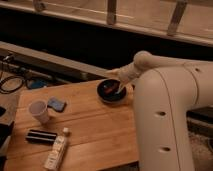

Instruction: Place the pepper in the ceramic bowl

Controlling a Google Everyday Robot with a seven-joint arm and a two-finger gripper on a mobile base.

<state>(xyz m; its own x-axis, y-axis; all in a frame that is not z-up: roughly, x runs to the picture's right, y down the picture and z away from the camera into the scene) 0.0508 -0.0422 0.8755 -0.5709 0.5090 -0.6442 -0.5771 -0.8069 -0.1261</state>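
- The wooden bench (95, 127) stood in front of a dark ledge, and the robot's big white arm (165, 110) rose past the bench's right edge and hid the near right corner.
- The arm bent over at the top and reached leftwards and down to the far right corner of the bench.
- The gripper (119, 88) hung above the bowl (111, 91), on its right side, pointing down into it.
- The gripper's fingers were spread.
- The bowl, round, shallow and black, sat at the far right corner, close to the far edge.
- The pepper (111, 90), a small red-orange streak, lay inside the bowl, just to the left of the gripper; I could not tell whether the two touched.
- A white cup (39, 110) stood upright near the left edge, about halfway between the far and near edges.
- A small blue-grey pad (56, 104) lay flat just to the right of the cup, a little nearer the far edge.
- A long black box (41, 136) lay flat towards the near left corner, its length running along the near edge.
- A white bottle (56, 151) lay on its side just right of the box, slanting towards the near edge, its cap end pointing away from that edge.
- Dark cables (10, 82) trailed beyond the left edge of the bench.
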